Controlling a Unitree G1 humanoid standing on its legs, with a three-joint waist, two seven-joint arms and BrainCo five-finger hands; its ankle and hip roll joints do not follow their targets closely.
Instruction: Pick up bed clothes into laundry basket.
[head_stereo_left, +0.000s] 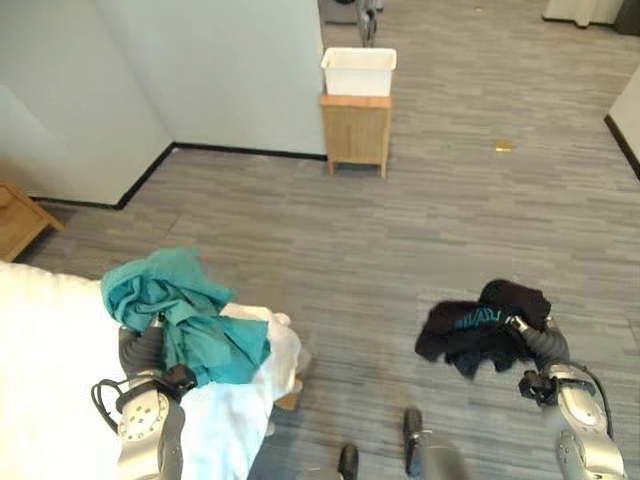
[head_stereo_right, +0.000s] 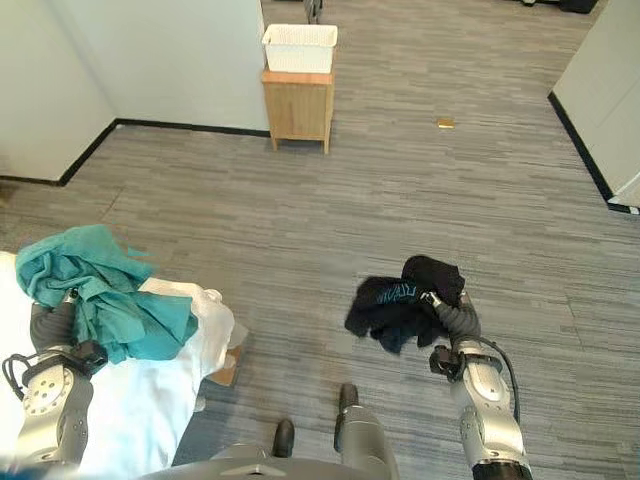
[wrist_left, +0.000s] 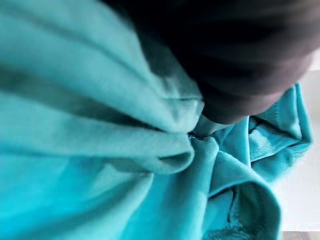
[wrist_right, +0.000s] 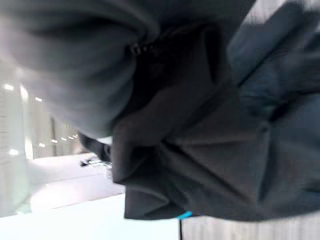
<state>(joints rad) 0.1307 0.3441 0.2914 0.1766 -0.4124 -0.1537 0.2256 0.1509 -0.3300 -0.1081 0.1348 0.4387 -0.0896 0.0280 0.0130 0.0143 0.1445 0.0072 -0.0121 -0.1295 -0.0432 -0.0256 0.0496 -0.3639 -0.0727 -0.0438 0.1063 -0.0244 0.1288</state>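
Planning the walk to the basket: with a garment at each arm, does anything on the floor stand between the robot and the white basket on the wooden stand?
Nothing visible does. Grey floor lies open up to the white basket on its wooden stand. A small tan scrap lies well to the right of that path. The teal garment and black garment are already off the bed.

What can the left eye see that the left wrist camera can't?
The left eye view alone shows the white basket on its wooden stand, the bed, and the right hand carrying black clothes. The left wrist view alone shows the teal cloth's folds from very close. Both show that teal cloth, bundled over the left hand.
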